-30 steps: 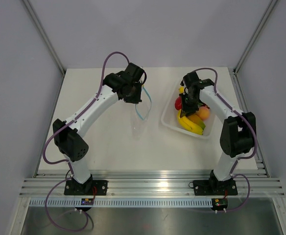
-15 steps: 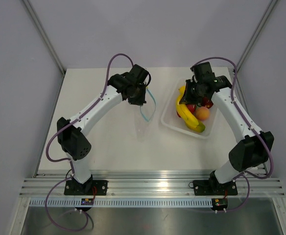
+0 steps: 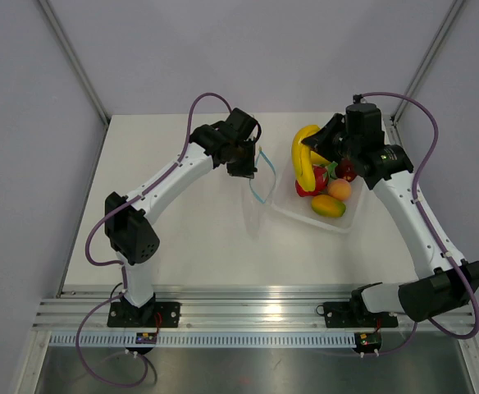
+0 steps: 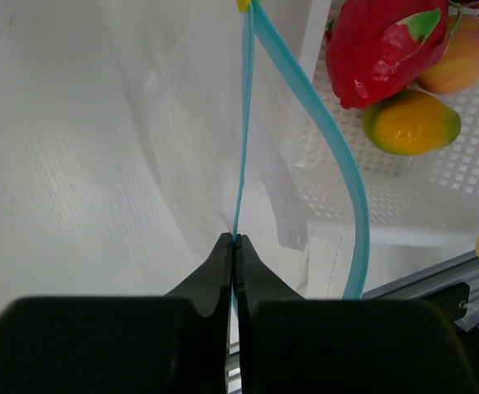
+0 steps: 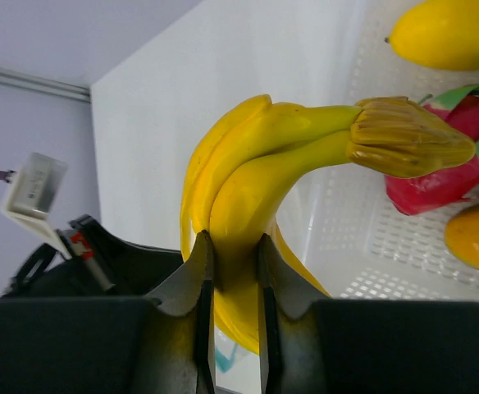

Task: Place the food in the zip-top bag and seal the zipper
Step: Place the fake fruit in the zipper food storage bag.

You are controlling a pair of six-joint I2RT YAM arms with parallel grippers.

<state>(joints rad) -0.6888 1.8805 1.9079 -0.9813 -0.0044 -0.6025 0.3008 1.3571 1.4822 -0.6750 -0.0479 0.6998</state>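
The banana bunch (image 3: 303,148) is clamped in the right fingers (image 5: 192,283) and held above the white tray (image 3: 305,220) at its 11 o'clock corner. The zip-top bag (image 4: 182,123), at the tray's 9 o'clock, is pinched at its zipper (image 4: 338,156) by the left fingers (image 4: 215,267), with the mouth open. No fruit is seen bagged yet. The other fruits (image 3: 328,205) and the sealing are left to do.

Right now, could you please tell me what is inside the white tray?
Inside the white tray lie a red fruit, an orange-yellow mango, a peach and a lemon. The held banana bunch and right arm hide the tray's far corner from above.
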